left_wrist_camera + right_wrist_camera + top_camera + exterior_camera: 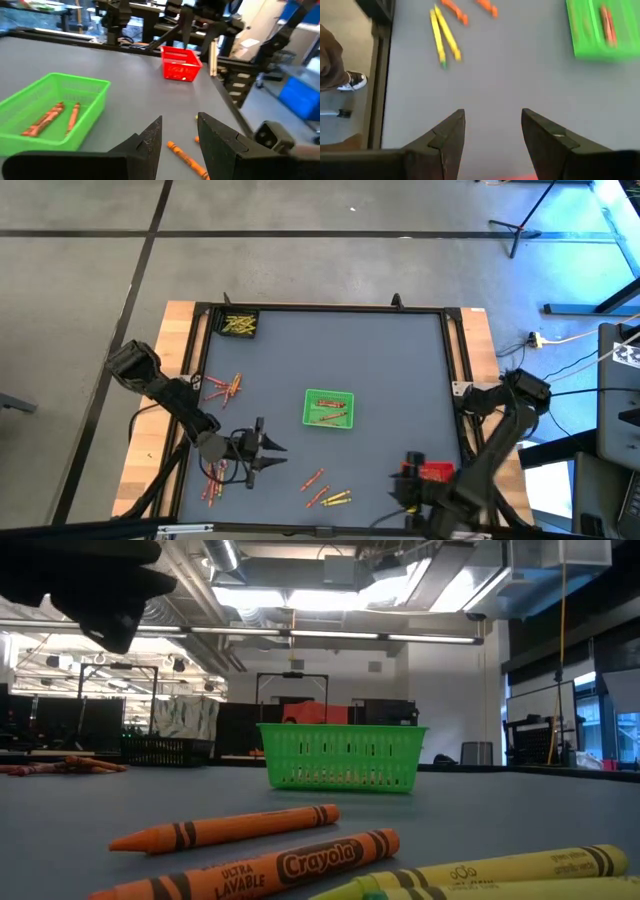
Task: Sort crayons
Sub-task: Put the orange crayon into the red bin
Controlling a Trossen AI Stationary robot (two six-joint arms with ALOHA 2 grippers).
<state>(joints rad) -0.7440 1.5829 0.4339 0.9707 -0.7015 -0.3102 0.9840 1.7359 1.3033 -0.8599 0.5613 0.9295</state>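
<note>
A: Where are the crayons point(326, 492) relative to the left gripper point(272, 456)?
B: On the bench point(380, 370), at its 4 o'clock, outside the jaws, which stand apart and empty.
A: And the right gripper point(408, 480)?
B: Apart too, crayons at 9 o'clock.

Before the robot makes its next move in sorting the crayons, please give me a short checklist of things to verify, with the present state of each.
1. Left gripper open and empty: ok.
2. Right gripper open and empty, near the red tray: ok.
3. Orange crayon lies free on the table ahead of the left gripper: ok.
4. Green tray stands upright, with crayons inside: ok.
5. All crayons sorted: not ok; yellow crayons are loose.
6. Colour rule for each tray: cannot tell.
</note>
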